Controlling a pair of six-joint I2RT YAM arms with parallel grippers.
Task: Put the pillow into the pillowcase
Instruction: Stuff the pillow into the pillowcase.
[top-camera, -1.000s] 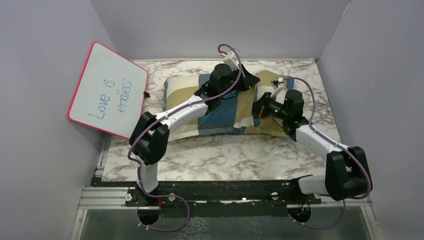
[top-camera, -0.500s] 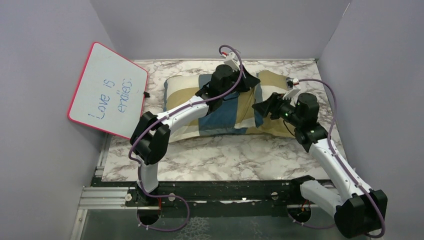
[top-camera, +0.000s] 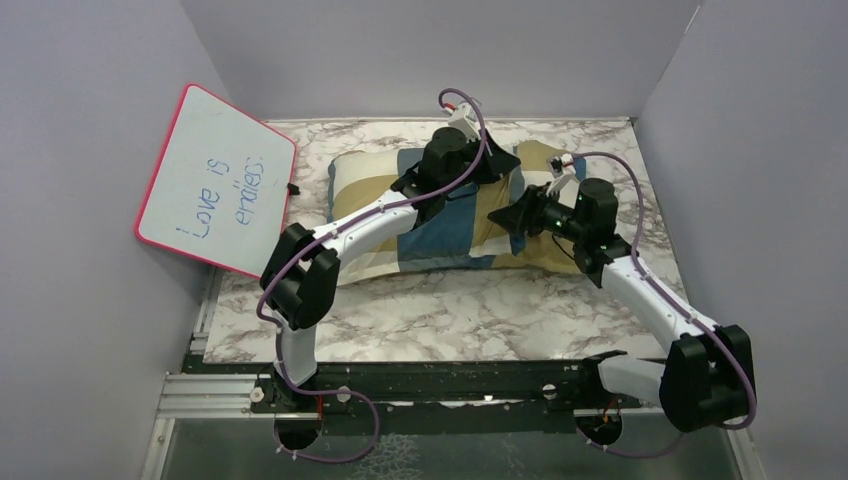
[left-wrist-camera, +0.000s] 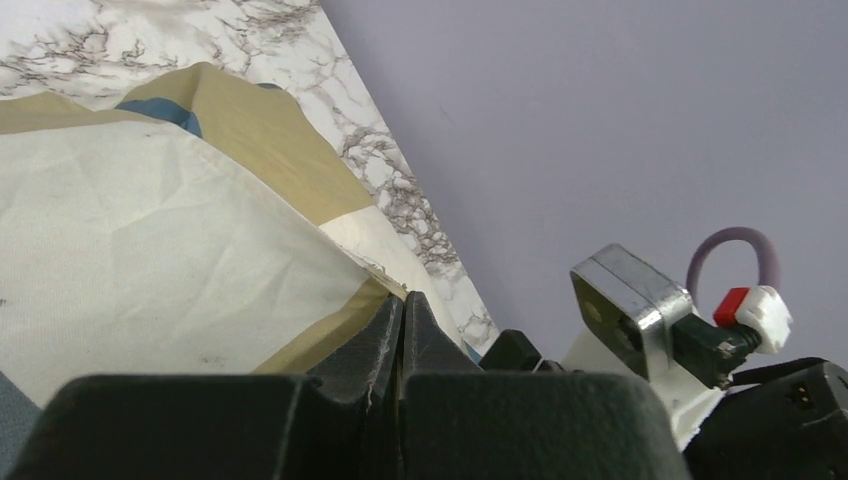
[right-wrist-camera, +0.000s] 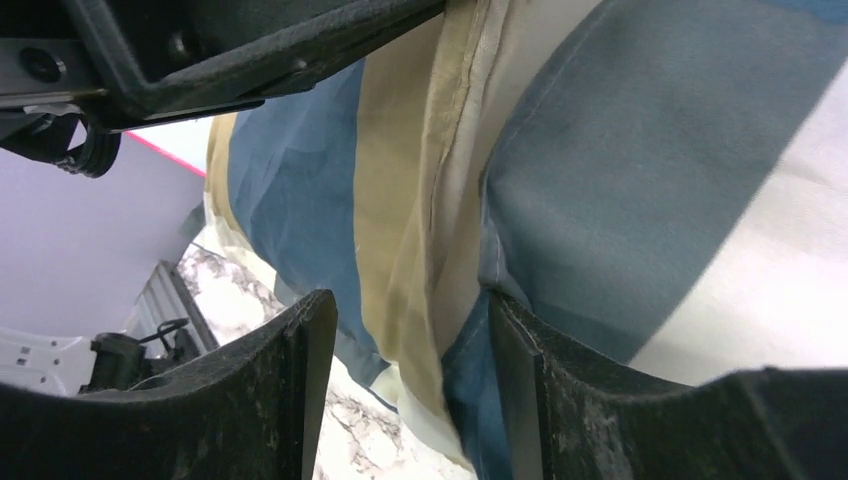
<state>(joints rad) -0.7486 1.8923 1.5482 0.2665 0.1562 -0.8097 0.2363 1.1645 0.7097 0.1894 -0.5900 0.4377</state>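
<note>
One marble table (top-camera: 450, 310) carries everything, and across its far middle lies the pillowcase (top-camera: 440, 225), its blue, tan and cream blocks rounded out plumply. No bare white of the pillow shows apart from it, so the pillow is most likely already inside, at least for most of its length. A pink-rimmed whiteboard (top-camera: 215, 180) leans at the left, well apart from the work. Both arms reach over the case's right-hand part. The left gripper (left-wrist-camera: 400, 310) has its fingers pressed tight together right where a tan edge of the cloth meets them, and it appears to pinch that edge. The right gripper (right-wrist-camera: 408, 310) stands with its jaws apart, straddling a seamed fold (right-wrist-camera: 440, 200) of the case without clamping it. The step in hand looks like the finish: working the open end over the last of the pillow. Next, the right jaws would need to close on that fold and draw it along.
</note>
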